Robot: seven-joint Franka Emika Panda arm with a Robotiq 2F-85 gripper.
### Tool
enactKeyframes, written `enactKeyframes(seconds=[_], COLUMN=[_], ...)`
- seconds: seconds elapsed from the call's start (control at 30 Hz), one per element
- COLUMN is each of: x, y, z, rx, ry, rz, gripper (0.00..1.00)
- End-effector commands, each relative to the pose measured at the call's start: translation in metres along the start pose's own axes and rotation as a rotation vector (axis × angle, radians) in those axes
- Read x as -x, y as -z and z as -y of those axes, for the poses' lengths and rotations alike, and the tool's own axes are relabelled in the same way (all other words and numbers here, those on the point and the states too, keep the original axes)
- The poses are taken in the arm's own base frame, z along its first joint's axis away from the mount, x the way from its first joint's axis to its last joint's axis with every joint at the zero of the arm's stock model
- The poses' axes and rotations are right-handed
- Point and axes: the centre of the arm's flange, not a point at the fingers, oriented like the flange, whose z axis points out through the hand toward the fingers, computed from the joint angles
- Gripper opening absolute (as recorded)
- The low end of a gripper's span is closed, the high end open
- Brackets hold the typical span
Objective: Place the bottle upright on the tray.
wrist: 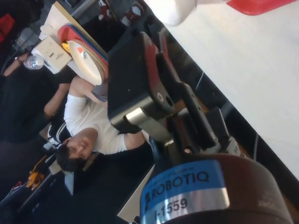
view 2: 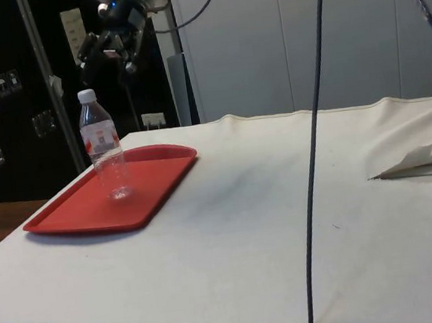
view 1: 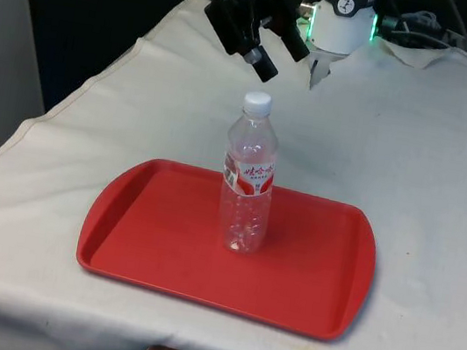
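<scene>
Bottle [view 1: 249, 174], clear w/ white cap + red label, stands upright on red tray [view 1: 144, 232], roughly mid-tray. Tray sits on white cloth [view 1: 430, 171] nr table's front edge. Gripper [view 1: 281, 55] hangs in air at approx 12 o'clock from bottle cap, clear of it, tilted; fingers apart, holding nothing. Person in white shirt [wrist: 88, 116] in wrist view

The clear plastic bottle [view 1: 248, 177] with white cap and red label stands upright near the middle of the red tray [view 1: 143, 241], away from its edges.
</scene>
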Motion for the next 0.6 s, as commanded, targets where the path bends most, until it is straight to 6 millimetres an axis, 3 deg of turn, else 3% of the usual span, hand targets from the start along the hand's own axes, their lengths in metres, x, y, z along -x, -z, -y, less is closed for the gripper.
enactKeyframes(seconds=[0.0, 0.57], x=[-0.002, -0.011], y=[0.002, 0.017], z=[0.002, 0.02], rx=[0.014, 0.01], ry=[0.01, 0.091], rz=[0.017, 0.032], gripper=[1.0, 1.0])
